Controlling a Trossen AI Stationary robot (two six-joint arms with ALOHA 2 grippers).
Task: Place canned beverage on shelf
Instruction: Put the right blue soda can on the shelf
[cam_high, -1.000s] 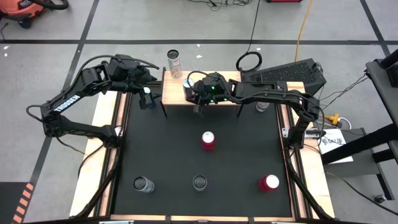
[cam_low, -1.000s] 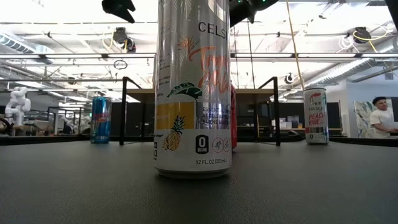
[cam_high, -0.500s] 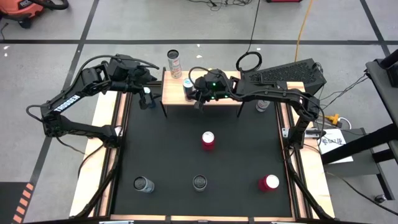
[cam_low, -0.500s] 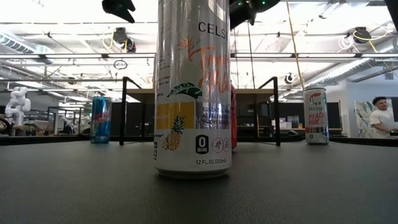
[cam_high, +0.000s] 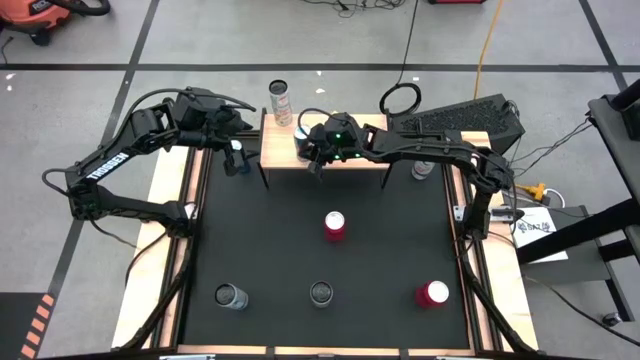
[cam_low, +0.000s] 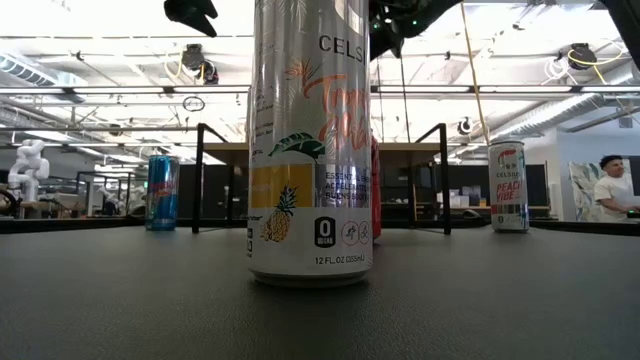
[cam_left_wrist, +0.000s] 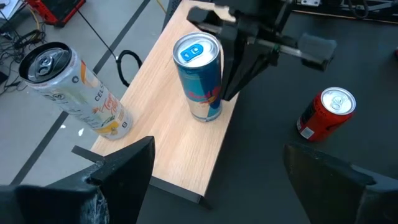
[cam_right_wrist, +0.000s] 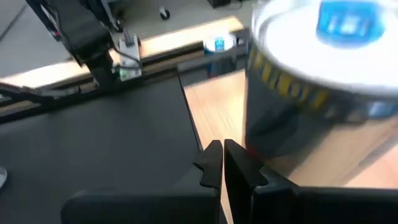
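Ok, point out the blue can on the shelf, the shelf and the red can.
blue can (cam_left_wrist: 198, 51), left wrist view, its top.
shelf (cam_left_wrist: 168, 143), left wrist view, bare wood.
red can (cam_left_wrist: 336, 101), left wrist view, its lid.

Left arm (cam_high: 120, 160): dark six-joint arm, matte black links, white "TROSSEN" lettering on long forearm link; thin black cable looped over wrist.
Right arm (cam_high: 430, 150): same black build, boxy angular links, small green LED lit on wrist housing.
Left gripper (cam_left_wrist: 211, 180): two broad black fingers w/ rough textured inner faces.
Right gripper (cam_right_wrist: 224, 163): two slim black fingers, tips narrow, pointed.
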